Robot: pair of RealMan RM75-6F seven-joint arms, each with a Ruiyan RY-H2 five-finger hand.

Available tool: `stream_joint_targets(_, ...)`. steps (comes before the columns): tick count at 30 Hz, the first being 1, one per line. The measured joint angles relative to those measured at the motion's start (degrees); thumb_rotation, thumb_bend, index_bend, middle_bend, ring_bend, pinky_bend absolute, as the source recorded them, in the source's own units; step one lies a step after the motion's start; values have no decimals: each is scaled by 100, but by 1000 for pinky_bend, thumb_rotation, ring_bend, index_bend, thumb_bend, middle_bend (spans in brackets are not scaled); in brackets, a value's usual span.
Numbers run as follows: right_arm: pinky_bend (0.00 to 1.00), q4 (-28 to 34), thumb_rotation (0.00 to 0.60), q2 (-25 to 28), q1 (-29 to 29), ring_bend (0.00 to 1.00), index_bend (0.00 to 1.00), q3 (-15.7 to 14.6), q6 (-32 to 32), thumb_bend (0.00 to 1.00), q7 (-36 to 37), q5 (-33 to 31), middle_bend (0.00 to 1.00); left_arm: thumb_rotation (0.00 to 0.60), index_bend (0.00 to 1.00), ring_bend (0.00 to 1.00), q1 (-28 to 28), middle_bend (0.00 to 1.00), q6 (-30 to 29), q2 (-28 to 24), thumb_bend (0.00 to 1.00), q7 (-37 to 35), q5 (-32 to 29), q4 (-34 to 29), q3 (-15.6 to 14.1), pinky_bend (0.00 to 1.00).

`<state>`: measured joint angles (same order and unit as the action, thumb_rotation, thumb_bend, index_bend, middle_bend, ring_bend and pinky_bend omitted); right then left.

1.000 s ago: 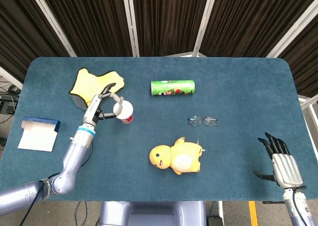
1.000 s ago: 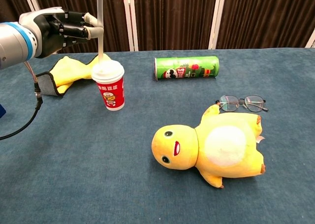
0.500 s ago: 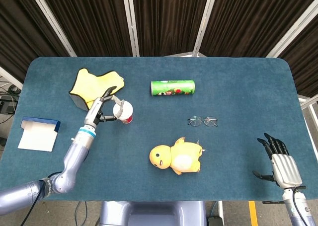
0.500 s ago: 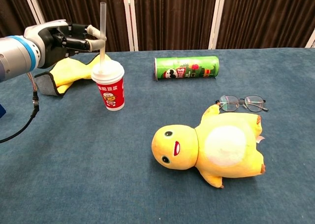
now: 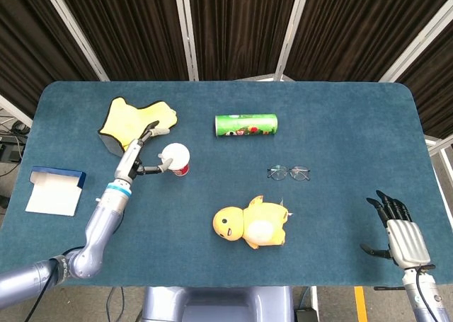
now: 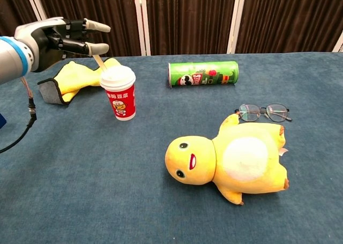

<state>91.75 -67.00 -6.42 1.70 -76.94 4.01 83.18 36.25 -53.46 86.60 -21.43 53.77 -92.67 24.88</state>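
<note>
- Cup [image 6: 119, 93] stands upright near the yellow cloth [image 6: 75, 75], a short straw [image 6: 98, 61] leaning behind its lid.
- Left hand [image 6: 61, 36] hovers above and beside it, fingers spread, holding nothing.
- Right hand [image 5: 400, 231] hovers spread at the table edge [image 5: 340, 283].

Chip can [image 5: 245, 124], glasses [image 5: 289, 173], duck plush [image 5: 252, 223], yellow cloth [image 5: 136, 117], box [image 5: 54, 190].

A table [image 5: 340, 110] with rounded corners, covered in dark teal felt, fills the scene. Behind it hang dark brown pleated curtains [image 6: 187, 19] crossed by pale slanted frame bars [image 5: 185, 32]. Grey floor [image 5: 440, 159] shows at the right edge, with cables on the floor at the left. Lighting is even and soft
</note>
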Motion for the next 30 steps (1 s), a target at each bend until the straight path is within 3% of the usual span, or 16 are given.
stream_joint_targets(7,0,-128,600,-64,8,0,123,2,-23,86,-141,-17,0,600,197,0,-345,0,-650,-431,321,923,799,-205,-590,0)
stream_joint_targets(14,0,-427,600,-228,19,0,123,18,-170,83,-125,81,0,600,151,0,-1074,0,-1793,-1147,319,2870,1652,-481,-1603,0)
stream_joint_targets(17,0,-520,600,-284,45,0,123,20,-265,83,-126,141,0,600,145,0,-1564,0,-2435,-1392,319,3313,1955,-532,-2023,0)
stream_joint_targets(23,0,-631,600,-329,115,0,123,28,-508,84,-121,243,0,600,95,0,-2454,0,-3278,-1630,319,3228,2401,-245,-2656,0)
stream_joint_targets(30,0,-931,600,-561,181,0,123,24,-749,84,-117,400,0,600,83,0,-2815,0,-3543,-1658,316,2668,2753,313,-2791,0)
